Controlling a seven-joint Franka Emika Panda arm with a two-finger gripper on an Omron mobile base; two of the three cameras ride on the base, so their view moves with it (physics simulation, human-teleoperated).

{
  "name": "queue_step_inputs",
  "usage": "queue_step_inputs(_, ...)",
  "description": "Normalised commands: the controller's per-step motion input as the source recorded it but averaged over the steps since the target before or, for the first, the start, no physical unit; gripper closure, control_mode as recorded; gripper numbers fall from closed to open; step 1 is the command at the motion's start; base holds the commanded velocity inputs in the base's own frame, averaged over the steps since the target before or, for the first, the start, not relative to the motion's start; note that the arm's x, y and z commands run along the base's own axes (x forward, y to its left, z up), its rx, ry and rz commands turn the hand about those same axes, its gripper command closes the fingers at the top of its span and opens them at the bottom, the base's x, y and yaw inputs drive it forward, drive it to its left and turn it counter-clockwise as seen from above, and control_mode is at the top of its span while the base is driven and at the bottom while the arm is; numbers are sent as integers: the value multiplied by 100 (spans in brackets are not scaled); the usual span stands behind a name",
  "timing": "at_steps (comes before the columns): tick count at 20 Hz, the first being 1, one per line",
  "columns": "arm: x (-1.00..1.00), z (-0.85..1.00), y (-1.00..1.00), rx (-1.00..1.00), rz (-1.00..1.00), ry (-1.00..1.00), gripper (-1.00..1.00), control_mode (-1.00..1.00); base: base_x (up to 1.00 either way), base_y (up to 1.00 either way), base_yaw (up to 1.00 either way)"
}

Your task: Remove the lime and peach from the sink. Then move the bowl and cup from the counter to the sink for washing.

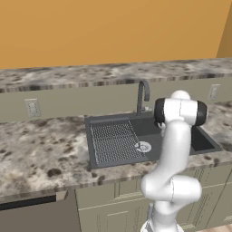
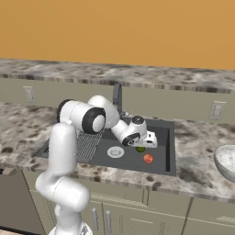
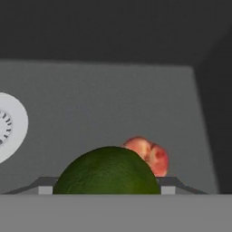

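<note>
One dark green round lime [image 3: 107, 171], one orange-red peach [image 2: 148, 158], one wide silvery-white speckled bowl [image 2: 226, 161], one dark grey sink [image 1: 118, 142].

You have a speckled granite worktop [image 1: 41, 149] with a matching raised ledge [image 1: 90, 74] along its back edge. Wall outlets [image 1: 32, 108] sit on the backsplash. Beige cabinet doors [image 2: 137, 209] hang below the front edge.

The sink [image 2: 165, 137] looked matt dark grey, its drain [image 2: 115, 152] shiny metal, the surface [image 1: 36, 149] speckled polished stone.
</note>
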Motion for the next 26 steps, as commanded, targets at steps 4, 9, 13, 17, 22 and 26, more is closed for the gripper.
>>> queue_step_inputs(4, -30, 41, -6, 1, 0, 0, 100, -100, 0, 0, 0)
queue_step_inputs(9, -30, 43, 0, 1, 0, 0, 100, -100, 0, 0, 0)
queue_step_inputs(13, -28, 45, 2, 0, 0, 0, 100, -100, 0, 0, 0)
queue_step_inputs(17, -28, 47, 4, 0, 0, 0, 100, -100, 0, 0, 0)
queue_step_inputs(22, -26, 43, 7, 0, 0, 0, 100, -100, 0, 0, 0)
queue_step_inputs(26, -29, 39, 7, 0, 0, 0, 100, -100, 0, 0, 0)
